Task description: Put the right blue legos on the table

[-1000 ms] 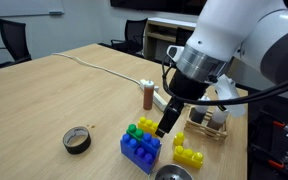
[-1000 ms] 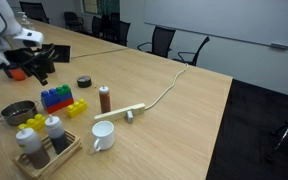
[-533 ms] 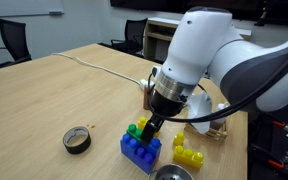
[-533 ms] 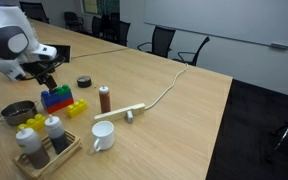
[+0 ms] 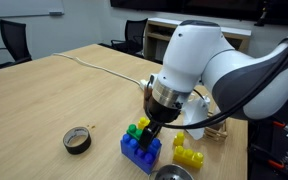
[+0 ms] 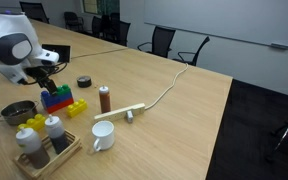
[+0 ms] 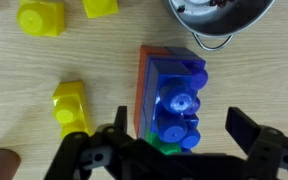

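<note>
A lego stack stands on the light wood table [image 5: 54, 90]: a wide red and blue base, a green piece [image 5: 134, 130] and small dark-blue studded bricks on top [image 7: 177, 103]. It also shows in an exterior view [image 6: 56, 98]. My gripper [image 7: 179, 130] is open and hangs right above the stack, one finger on each side of the blue bricks, not touching them. In both exterior views the gripper [image 5: 150, 127] [image 6: 48, 80] hides part of the stack's top, so I cannot tell the small blue bricks apart there.
Loose yellow bricks [image 7: 69, 105] [image 5: 189, 155] [image 6: 76, 108] lie beside the stack. A metal bowl [image 7: 219, 15] [image 6: 17, 112] is close by. Also there: a tape roll [image 5: 78, 140], a brown bottle [image 6: 104, 98], a white mug [image 6: 103, 135] and a wooden caddy with bottles [image 6: 44, 147].
The arm has swung in over the lego stack and come down, so the open gripper now sits right above it. The stack has not moved.
</note>
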`<state>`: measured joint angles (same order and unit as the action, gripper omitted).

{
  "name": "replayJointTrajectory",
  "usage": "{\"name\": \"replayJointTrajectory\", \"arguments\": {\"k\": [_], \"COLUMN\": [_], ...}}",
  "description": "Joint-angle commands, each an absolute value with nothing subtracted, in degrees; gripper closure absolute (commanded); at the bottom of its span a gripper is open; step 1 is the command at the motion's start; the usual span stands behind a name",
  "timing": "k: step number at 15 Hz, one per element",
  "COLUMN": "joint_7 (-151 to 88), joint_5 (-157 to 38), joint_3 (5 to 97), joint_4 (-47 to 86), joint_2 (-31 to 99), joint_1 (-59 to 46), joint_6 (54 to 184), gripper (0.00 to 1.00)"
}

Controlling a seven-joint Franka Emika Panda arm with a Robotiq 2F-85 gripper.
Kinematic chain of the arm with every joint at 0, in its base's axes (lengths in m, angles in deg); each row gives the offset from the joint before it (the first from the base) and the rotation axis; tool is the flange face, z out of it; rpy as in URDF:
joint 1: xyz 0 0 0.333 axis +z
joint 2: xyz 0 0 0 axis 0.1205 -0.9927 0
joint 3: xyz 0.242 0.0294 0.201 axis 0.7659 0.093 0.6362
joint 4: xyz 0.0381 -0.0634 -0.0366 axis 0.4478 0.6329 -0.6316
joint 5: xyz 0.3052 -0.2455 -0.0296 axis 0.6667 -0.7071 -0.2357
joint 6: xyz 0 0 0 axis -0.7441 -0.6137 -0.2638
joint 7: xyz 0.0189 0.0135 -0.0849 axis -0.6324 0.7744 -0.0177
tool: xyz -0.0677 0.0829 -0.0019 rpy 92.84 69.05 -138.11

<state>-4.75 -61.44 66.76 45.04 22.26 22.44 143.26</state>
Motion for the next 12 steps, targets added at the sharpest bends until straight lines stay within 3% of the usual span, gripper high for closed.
{"name": "replayJointTrajectory", "arguments": {"k": [1, 12], "joint_7": [-7.97, -10.5], "joint_5": [-58.69, -59.0], "joint_3": [66.84, 65.45], "joint_4": [44.97, 44.92], "joint_2": [22.17, 21.64], "joint_1": [22.35, 23.18], "joint_6": [142.92, 141.12], "gripper": [0.0, 0.0]}}
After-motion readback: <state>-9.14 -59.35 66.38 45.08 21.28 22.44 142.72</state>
